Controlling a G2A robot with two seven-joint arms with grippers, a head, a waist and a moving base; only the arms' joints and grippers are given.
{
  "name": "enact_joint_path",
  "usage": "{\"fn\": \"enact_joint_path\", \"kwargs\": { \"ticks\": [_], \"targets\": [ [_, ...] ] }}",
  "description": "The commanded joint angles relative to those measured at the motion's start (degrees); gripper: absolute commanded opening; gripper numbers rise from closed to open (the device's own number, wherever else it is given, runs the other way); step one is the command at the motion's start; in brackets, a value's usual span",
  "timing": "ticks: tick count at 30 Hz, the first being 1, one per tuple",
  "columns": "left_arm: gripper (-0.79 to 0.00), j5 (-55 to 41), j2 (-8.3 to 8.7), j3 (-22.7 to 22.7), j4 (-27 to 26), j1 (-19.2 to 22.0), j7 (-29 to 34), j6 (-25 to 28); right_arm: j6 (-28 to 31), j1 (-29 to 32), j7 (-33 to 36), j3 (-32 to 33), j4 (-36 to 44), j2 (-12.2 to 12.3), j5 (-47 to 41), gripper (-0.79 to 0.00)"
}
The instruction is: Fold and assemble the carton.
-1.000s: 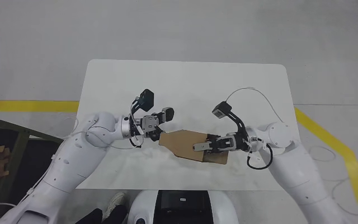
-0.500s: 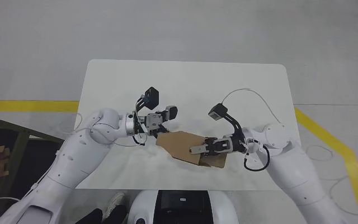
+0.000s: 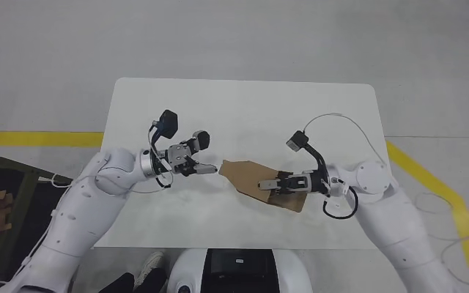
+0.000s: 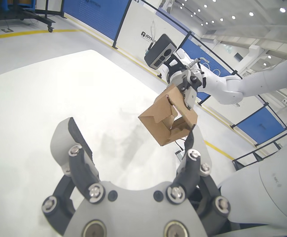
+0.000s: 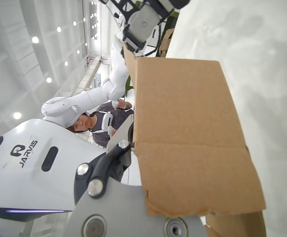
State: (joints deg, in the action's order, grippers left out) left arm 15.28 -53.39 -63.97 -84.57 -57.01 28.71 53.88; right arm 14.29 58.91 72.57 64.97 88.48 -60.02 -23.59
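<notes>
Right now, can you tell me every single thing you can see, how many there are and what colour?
carton: one, brown, partly folded, over the near middle of the table, held at one end
table: one, white, in front of the robot
floor stripe: one, yellow, on the grey floor at both sides of the table
wall panels: several, blue, in the room behind
arms: two, white, one at each side of the carton
left gripper: one, grey and black, open, close to the carton's pointed end
right gripper: one, grey and black, shut on the carton
</notes>
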Motion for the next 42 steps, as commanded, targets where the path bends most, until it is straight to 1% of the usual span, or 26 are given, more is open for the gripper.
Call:
{"fn": "enact_joint_path", "kwargs": {
  "ticks": [1, 5, 10, 15, 21, 26, 32, 42],
  "targets": [
    [0.000, -0.1, 0.28, -1.2, -1.3, -1.0, -0.2, -0.3, -0.5, 0.2, -0.4, 0.0, 0.0, 0.1, 1.3, -0.785],
    [0.000, 0.6, 0.61, -2.2, -4.0, -2.2, 0.5, -1.0, -1.6, 0.4, -1.5, -0.4, 0.3, 0.2, 3.4, -0.785],
    [0.000, 2.6, 0.53, -0.6, -6.2, -1.6, 3.8, -2.9, -2.1, 0.4, -2.0, -0.9, 1.5, 0.2, 3.8, -0.785],
    [0.000, 4.0, 0.04, 1.8, -5.4, 0.4, 6.0, -5.4, -1.9, 0.5, -2.3, -0.6, 2.9, 0.3, 3.4, -0.785],
    [0.000, 3.7, -0.36, 3.5, -4.4, 1.3, 6.5, -5.3, -1.3, 1.4, -2.2, 0.9, 3.8, 0.5, 1.1, -0.785],
    [0.000, 3.3, -0.49, 3.9, -3.7, 1.8, 6.7, -5.3, -1.0, 1.6, -1.2, 0.9, 4.5, 0.6, 0.3, -0.785],
    [0.000, 3.1, -0.59, 4.3, -3.5, 2.0, 6.7, -5.1, -0.9, 1.3, -1.5, 0.7, 4.5, 0.6, 0.0, -0.785],
    [0.000, 3.2, -0.55, 3.9, -4.0, 0.9, 5.1, -3.7, -1.3, 1.2, -3.0, 0.8, 3.7, 0.6, -1.5, -0.785]
  ]
}}
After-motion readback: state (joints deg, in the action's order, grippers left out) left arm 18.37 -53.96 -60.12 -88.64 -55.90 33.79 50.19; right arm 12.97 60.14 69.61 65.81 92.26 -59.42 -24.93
